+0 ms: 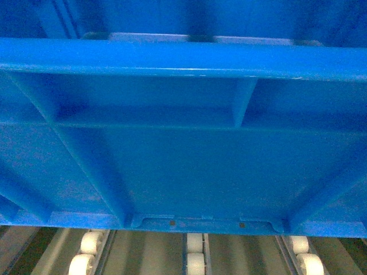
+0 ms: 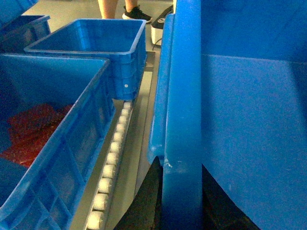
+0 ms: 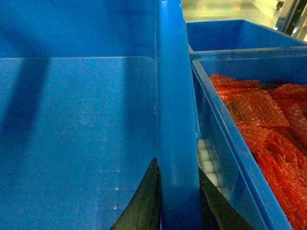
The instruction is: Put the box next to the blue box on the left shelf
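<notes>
Here the box (image 1: 183, 160) fills the head view, its base just above the left shelf (image 1: 195, 255) of white rollers; the left gripper (image 2: 180, 191) is clamped on one side rim of the box, the right gripper (image 3: 177, 201) on the other; a crate of red material (image 3: 259, 124) sits just beside the box, another blue crate (image 2: 96, 48) beyond it, and a person's feet (image 2: 136, 12) farther off.
</notes>
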